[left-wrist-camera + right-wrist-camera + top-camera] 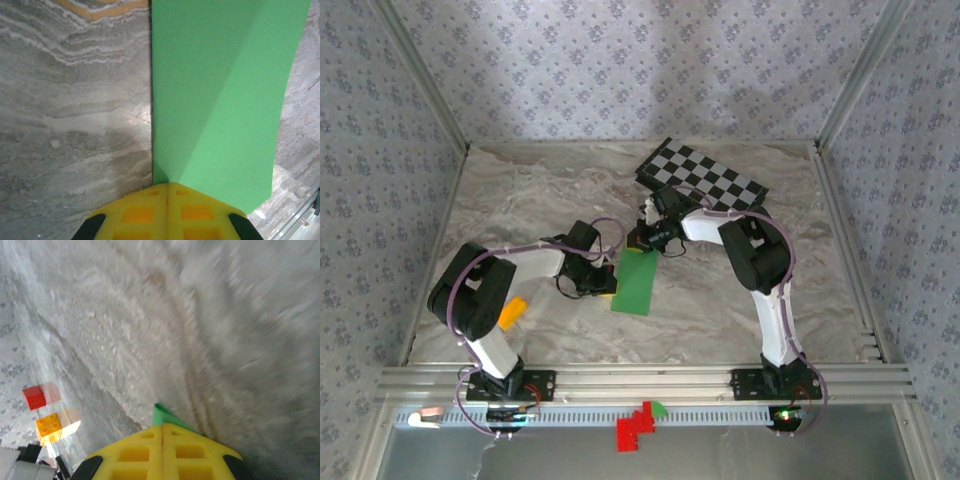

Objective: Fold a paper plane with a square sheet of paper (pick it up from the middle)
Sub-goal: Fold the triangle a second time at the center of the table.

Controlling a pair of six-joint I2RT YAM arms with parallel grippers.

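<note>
- Pincers: the left pincer [167, 189] is pressed together, pinching one edge of the square sheet of paper [220, 100]. The right pincer [162, 429] is likewise clamped, with a green corner poking out past its tips.
- Paper: a narrow green rectangle near the middle of the table [520, 200], apparently doubled over lengthwise and held between the two pincers.
- Step: probably the first centre fold; no nose folds are visible yet.
- Next: likely lay it flat, press the crease, then regrip a corner.
</note>
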